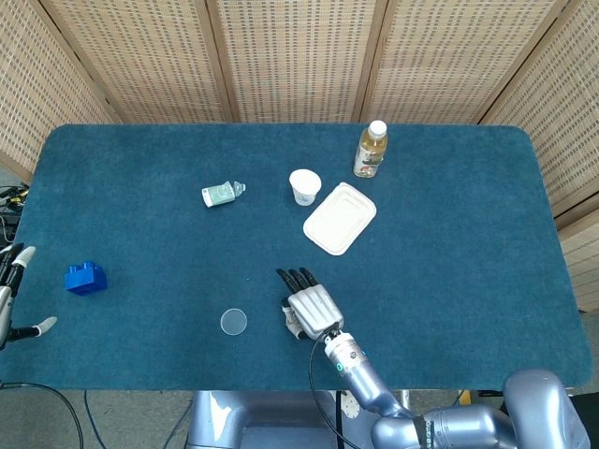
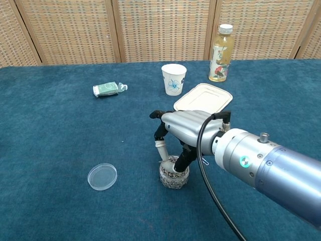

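- I had my right hand [image 2: 183, 131] over the small clear jar of paper clips [image 2: 174, 173], near the table's front edge; its fingers [image 2: 162, 147] pointed down, thumb at the jar's rim, tip to tip with the index finger and gripping nothing I could see.
- The jar stood directly beneath those fingers; in the head view the right hand [image 1: 306, 307] covered it almost wholly.
- The round clear lid [image 2: 102, 176] lay to the left of the jar, apart from it, with open carpet between.
- My left hand [image 1: 11, 299] hung at the table's [image 1: 449, 271] left edge, fingers spread, just beside the blue block [image 1: 85, 278].
- Farther back I saw the white tray [image 2: 203, 97], paper cup [image 2: 173, 79], green tube [image 2: 109, 89] and bottle [image 2: 221, 52], well apart from the hand.
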Motion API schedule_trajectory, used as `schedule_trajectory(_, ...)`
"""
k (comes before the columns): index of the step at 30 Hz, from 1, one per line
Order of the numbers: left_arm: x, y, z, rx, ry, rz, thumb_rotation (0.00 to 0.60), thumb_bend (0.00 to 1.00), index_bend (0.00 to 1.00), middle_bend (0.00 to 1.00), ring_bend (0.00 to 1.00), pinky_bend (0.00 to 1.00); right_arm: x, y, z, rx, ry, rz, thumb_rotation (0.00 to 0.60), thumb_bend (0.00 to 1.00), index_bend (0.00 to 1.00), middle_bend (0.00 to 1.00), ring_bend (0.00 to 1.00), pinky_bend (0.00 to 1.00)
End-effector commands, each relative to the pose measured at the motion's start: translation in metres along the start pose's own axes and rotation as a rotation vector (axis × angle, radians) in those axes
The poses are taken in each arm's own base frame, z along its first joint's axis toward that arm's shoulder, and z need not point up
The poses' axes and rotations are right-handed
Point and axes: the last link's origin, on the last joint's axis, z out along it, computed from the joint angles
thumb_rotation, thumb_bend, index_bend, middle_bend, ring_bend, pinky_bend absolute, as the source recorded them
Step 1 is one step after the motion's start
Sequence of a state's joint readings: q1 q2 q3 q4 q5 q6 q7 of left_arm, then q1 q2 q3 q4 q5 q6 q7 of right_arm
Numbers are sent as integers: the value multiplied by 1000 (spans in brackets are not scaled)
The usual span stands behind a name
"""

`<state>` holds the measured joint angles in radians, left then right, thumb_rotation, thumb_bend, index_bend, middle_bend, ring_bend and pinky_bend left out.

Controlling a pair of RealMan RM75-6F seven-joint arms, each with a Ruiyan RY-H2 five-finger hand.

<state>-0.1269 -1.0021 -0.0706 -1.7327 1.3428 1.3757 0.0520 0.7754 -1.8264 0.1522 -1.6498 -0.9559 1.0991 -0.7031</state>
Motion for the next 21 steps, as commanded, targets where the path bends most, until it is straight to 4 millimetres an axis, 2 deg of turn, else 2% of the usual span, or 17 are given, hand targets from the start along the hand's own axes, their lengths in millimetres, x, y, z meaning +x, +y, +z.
schedule_trajectory(1,0,0,0,-2,-1,0,600,0,0,0,0,0,0,0,0,7,4,-4,600,365,425,9,0,0)
schedule_trajectory(9,0,1,-1,-4,0,1,600,0,0,0,0,0,2,5,-3,0,13,-9,600,349,383,9,0,0)
schedule_trajectory(14,1,2,-1,-8,2,0,600,0,0,0,0,0,11,7,-8,-3,35,7,600,349,383,9,0,0)
schedule_trajectory(18,2,1,-2,-7,5,-2,600,0,0,0,0,0,23,12,-18,1,66,11,600,349,383,9,0,0)
schedule_trajectory(21,2,1,-3,-9,7,-6,600,0,0,0,0,0,38,26,-33,-7,116,-7,600,349,383,9,0,0)
